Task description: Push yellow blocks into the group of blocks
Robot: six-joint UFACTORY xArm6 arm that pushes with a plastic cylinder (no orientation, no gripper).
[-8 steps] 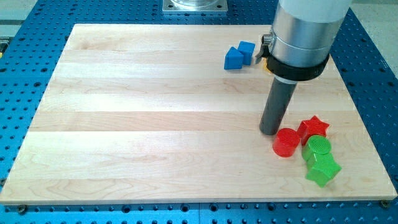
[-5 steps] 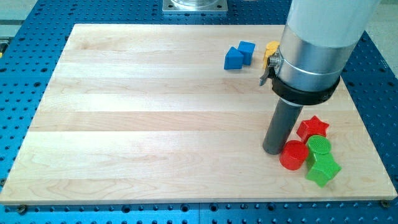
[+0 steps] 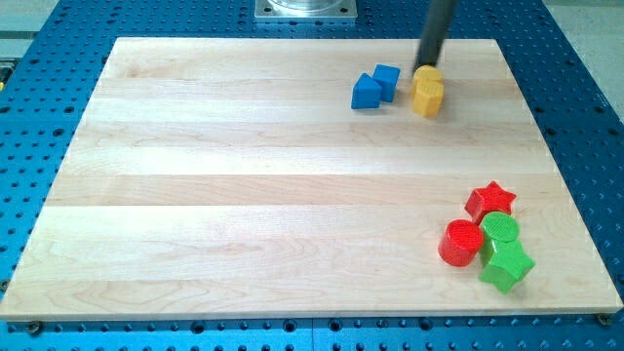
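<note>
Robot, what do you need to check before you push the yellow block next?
1. My tip sits right behind the yellow block, on its top side in the view: ok.
2. Touching the block: cannot tell.
3. The group, red star, red cylinder, green cylinder and green star, lies toward the view's bottom right: ok.
4. No block stands between yellow and the group: ok.
5. Two blue blocks sit to the left, off the path: ok.
6. Yellow has reached the group: not ok.
</note>
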